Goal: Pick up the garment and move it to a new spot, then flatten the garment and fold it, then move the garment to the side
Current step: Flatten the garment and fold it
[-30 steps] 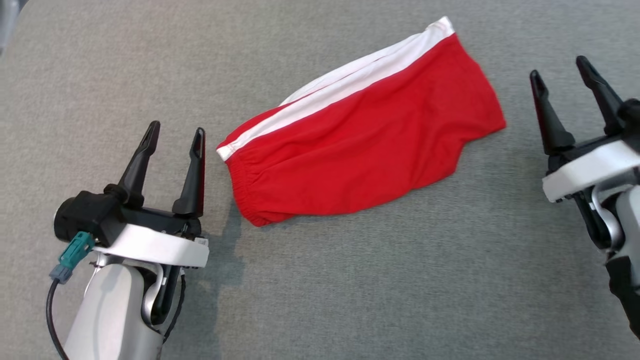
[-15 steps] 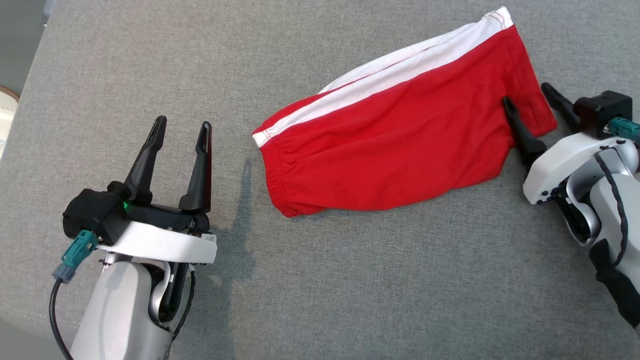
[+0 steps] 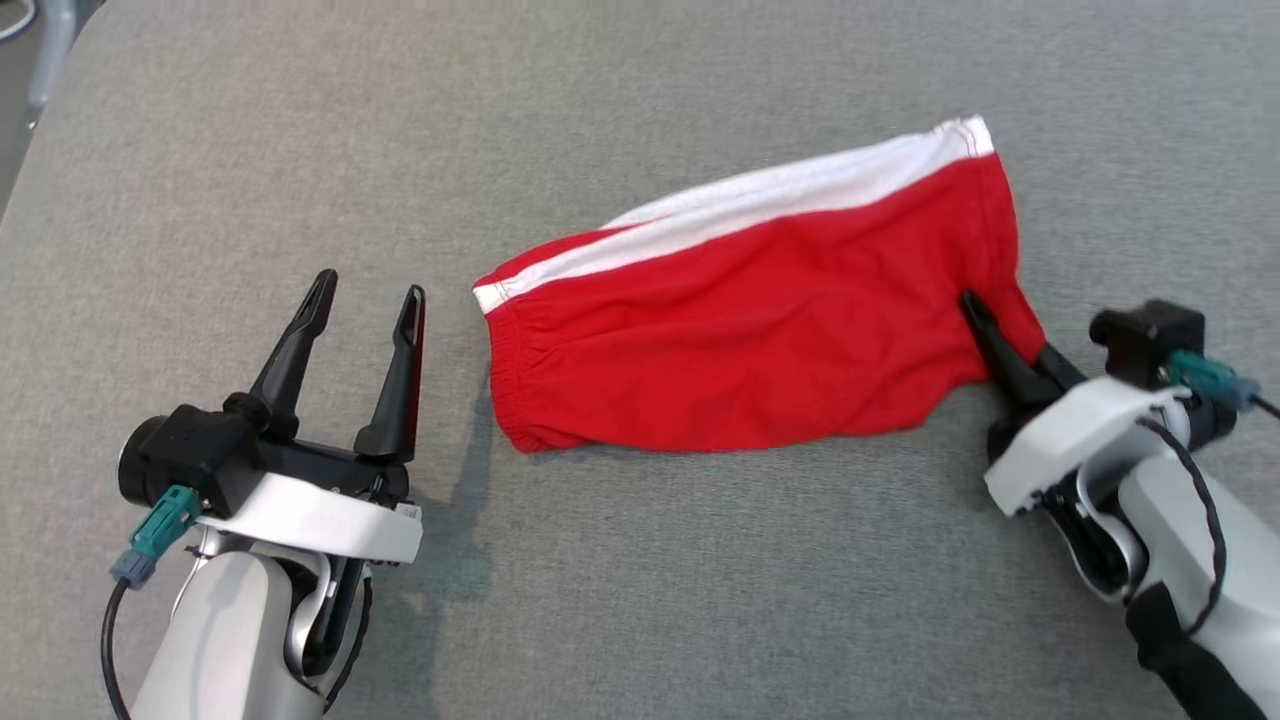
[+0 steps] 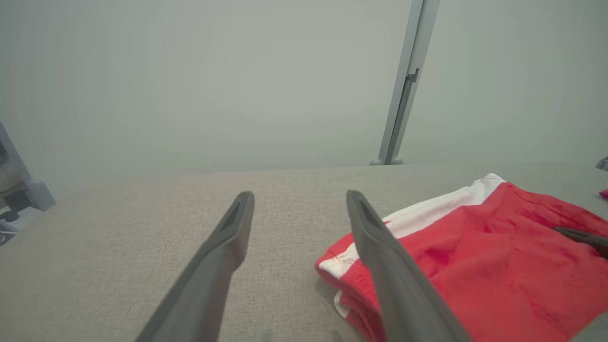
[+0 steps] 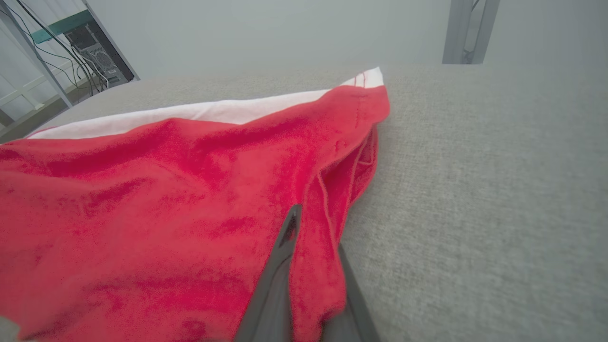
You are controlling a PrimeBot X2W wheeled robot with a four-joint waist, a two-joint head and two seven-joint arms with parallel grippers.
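Note:
The garment (image 3: 760,330) is a pair of red shorts with a white side stripe, lying across the grey cloth surface (image 3: 700,580). My right gripper (image 3: 1005,345) is shut on the garment's lower right corner. In the right wrist view red cloth (image 5: 142,199) is pinched between the two fingers (image 5: 278,275). Left of the elastic waistband, my left gripper (image 3: 365,310) hovers open and apart from the cloth. Its wrist view has the garment (image 4: 475,256) to the right of its spread fingers (image 4: 380,256), with the right gripper's dark fingertip (image 4: 582,236) lying on the red cloth.
The grey surface's left edge (image 3: 40,140) runs close to my left arm. A metal post (image 4: 403,85) rises behind the far edge. A rack with cables and a computer case (image 5: 95,57) stands beyond the surface in the right wrist view.
My right gripper has shut on the garment's lower right corner; half a second ago its fingers stood open around that corner. The head camera has shifted. My left gripper stays open.

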